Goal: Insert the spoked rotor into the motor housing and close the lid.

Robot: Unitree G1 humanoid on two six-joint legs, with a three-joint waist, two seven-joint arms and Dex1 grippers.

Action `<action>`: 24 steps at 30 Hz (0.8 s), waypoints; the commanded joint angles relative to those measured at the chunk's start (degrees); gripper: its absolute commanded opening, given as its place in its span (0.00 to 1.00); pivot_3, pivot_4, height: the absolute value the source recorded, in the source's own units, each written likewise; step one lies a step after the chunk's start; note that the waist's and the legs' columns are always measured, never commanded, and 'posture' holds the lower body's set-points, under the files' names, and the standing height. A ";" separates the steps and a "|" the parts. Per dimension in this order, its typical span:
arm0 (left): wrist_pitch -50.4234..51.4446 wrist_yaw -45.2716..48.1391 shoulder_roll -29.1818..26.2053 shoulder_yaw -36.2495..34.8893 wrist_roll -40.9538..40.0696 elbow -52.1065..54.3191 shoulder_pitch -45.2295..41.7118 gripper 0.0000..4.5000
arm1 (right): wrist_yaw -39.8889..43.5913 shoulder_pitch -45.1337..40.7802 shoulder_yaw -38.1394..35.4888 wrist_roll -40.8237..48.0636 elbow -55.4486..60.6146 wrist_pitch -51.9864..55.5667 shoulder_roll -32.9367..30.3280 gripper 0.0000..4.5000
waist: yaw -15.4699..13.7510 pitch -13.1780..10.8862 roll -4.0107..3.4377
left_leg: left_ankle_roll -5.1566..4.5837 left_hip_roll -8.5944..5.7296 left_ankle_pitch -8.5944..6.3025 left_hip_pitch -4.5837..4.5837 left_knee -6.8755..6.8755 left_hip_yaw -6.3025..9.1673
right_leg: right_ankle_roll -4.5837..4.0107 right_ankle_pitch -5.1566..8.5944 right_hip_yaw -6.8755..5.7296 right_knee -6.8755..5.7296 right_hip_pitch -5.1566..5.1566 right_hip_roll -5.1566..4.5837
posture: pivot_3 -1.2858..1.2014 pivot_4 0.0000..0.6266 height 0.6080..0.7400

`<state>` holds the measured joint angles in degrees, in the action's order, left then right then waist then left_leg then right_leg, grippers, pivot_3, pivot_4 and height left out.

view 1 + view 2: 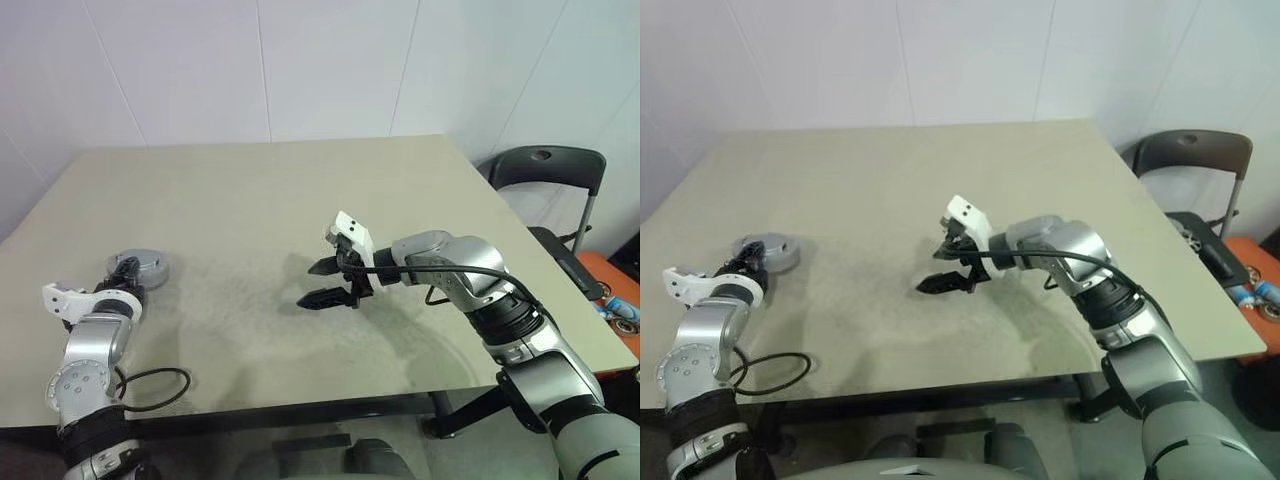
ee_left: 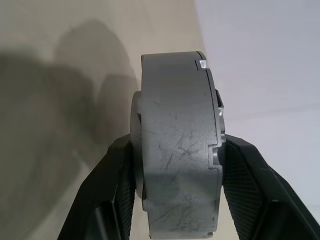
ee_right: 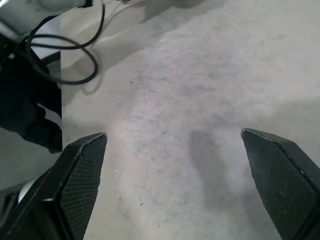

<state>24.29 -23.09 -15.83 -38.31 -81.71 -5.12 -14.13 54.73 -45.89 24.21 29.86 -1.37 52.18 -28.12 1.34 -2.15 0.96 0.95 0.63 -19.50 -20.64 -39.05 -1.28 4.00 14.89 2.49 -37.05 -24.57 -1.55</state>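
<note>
Looking left, I see my left gripper [image 2: 175, 190] clamped on the grey assembled motor housing [image 2: 177, 150], lid on, over the left part of the tabletop. At centre, my right gripper [image 1: 322, 283] hangs above bare tabletop, fingers [image 3: 82, 175] spread wide, holding nothing.

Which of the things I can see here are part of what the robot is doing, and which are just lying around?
Part of the job:
- closed grey motor assembly, lid on, gripped between the left gripper fingers
- right gripper, open, holding nothing

Just lying about:
- table
- folding chair
- black cable loop
</note>
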 commanded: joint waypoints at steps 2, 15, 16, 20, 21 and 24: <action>-0.80 -0.59 -0.16 -2.36 -0.85 2.24 -2.64 0.47 | 1.60 0.15 -0.92 -2.69 1.50 -3.66 -0.01 1.00 | -0.48 0.01 0.01 | 0.00 -0.01 0.00 0.00 -0.01 -0.01 | 0.00 0.00 0.00 0.00 0.00 -0.01 | 0.52 0.00 1.00; 0.57 -5.81 0.89 -3.95 -0.85 0.19 -2.81 0.47 | 2.63 0.94 -1.59 -5.97 1.05 -4.64 1.29 1.00 | -0.65 0.02 0.05 | 0.05 -0.03 0.02 0.02 -0.02 0.00 | -0.01 -0.01 0.00 -0.02 0.02 -0.03 | 0.52 0.00 1.00; 1.33 -5.83 0.83 -3.82 -1.48 0.28 -2.69 0.47 | 2.64 0.97 -1.66 -6.12 1.06 -4.60 1.38 1.00 | -0.64 0.02 0.05 | 0.06 -0.03 0.03 0.01 -0.02 0.00 | -0.01 -0.01 0.00 -0.02 0.02 -0.03 | 0.52 0.00 1.00; 2.85 -7.73 1.20 -3.64 -2.27 0.99 -2.68 0.66 | 2.44 1.06 -1.88 -6.67 0.97 -4.53 1.80 1.00 | -0.70 0.03 0.06 | 0.09 -0.06 0.05 0.01 -0.03 0.00 | -0.01 -0.01 0.00 -0.02 0.02 -0.04 | 0.52 0.00 1.00; 3.19 -8.27 1.26 -3.48 -2.22 1.22 -2.62 0.73 | 2.42 1.09 -1.91 -6.80 0.95 -4.55 1.88 1.00 | -0.69 0.03 0.06 | 0.08 -0.06 0.05 0.03 -0.03 0.00 | -0.01 -0.01 0.00 -0.02 0.04 -0.05 | 0.52 0.00 1.00; 3.67 -10.84 1.64 -2.89 -1.47 2.70 -2.44 0.94 | 2.50 1.12 -1.97 -7.13 0.86 -4.61 2.02 1.00 | -0.69 0.03 0.06 | 0.08 -0.06 0.04 0.07 -0.04 0.00 | -0.01 -0.01 -0.01 -0.04 0.08 -0.05 | 0.52 0.00 1.00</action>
<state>27.45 -32.27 -14.32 -41.74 -82.52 -5.67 -15.73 57.01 -44.32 24.04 22.78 -1.39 48.39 -26.34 0.65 -2.12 1.02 1.03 0.57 -19.46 -20.55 -39.10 -1.28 3.98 14.88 2.48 -37.10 -24.48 -1.59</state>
